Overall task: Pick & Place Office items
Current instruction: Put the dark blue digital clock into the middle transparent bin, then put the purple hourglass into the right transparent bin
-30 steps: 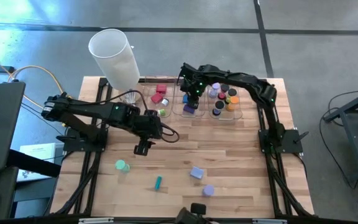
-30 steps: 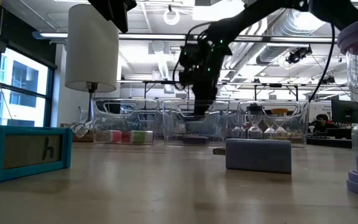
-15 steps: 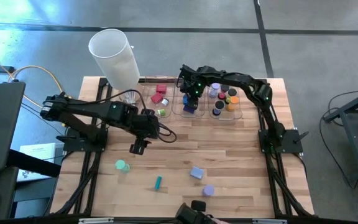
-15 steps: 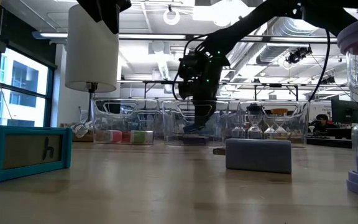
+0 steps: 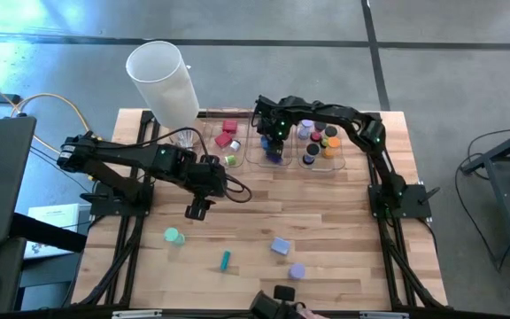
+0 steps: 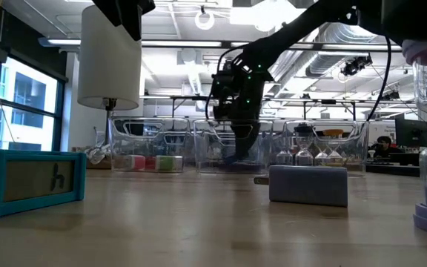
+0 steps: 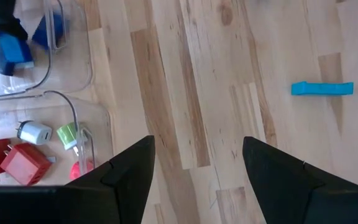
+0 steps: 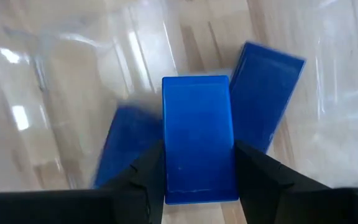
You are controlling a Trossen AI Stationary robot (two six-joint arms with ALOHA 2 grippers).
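Blue block [image 8: 197, 137]: held upright between claw fingers, over two blue blocks [image 8: 265, 99] in a bin.
Loose on worktop: teal stick [image 5: 226, 260], green sand timer, lavender block [image 5: 280, 245], lavender sand timer.
Red blocks [image 7: 23, 163]: binned.

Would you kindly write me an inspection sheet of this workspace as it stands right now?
Surface: wooden table, slatted, mostly bare in the middle.
Job's things: loose on the table are a green sand timer, a teal stick, a purple block and a lavender sand timer; more pieces sit sorted in the clear bins at the far edge.
Clutter: tall white cylinder at the far left corner.
Grippers: left gripper open above bare wood; right gripper shut on a blue block over the middle bin.
Cables: yellow and black leads left of the table.
Surroundings: grey floor; open room with desks behind.
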